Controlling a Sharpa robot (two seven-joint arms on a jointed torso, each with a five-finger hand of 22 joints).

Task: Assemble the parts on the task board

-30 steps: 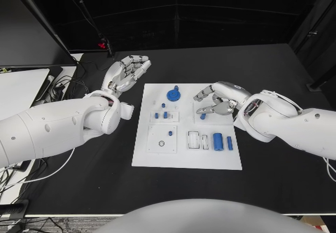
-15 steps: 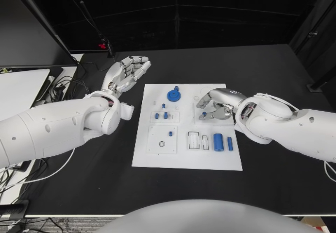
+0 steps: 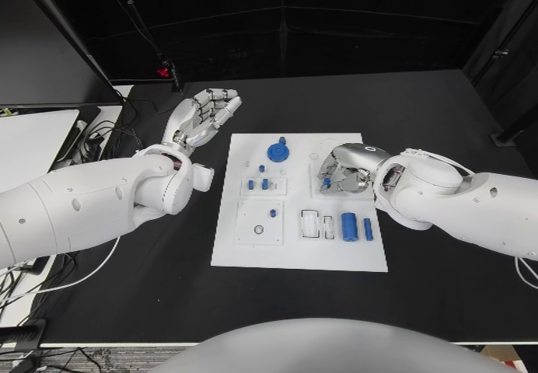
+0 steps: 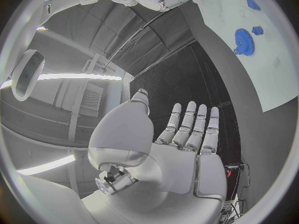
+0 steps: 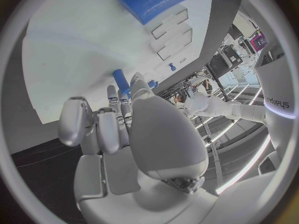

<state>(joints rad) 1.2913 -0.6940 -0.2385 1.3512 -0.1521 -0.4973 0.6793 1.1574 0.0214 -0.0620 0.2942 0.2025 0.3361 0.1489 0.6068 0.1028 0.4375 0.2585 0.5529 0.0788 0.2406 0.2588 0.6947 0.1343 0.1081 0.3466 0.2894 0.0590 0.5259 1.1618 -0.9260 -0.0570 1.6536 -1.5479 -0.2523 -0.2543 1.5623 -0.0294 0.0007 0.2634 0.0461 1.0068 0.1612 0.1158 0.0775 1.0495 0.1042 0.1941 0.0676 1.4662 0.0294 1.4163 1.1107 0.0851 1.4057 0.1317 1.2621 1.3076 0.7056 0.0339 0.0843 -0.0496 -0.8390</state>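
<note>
- The silver right hand (image 3: 345,172) pinches a small blue plastic peg (image 5: 121,78) over the far right of the white task board (image 3: 295,252), which lies mid-worktop.
- The peg looks light, stiff and slippery; best pinched at its middle.
- The silver left hand (image 3: 203,113) hovers released, fingers apart.
- "sharpa" is printed on the robot's arm.

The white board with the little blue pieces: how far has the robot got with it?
Early, I think. On the task board a blue gear already sits mounted. The right hand pinches a small blue peg over the board. A blue cylinder lies loose; white slots beside it look unfilled. The left hand waits open.
</note>
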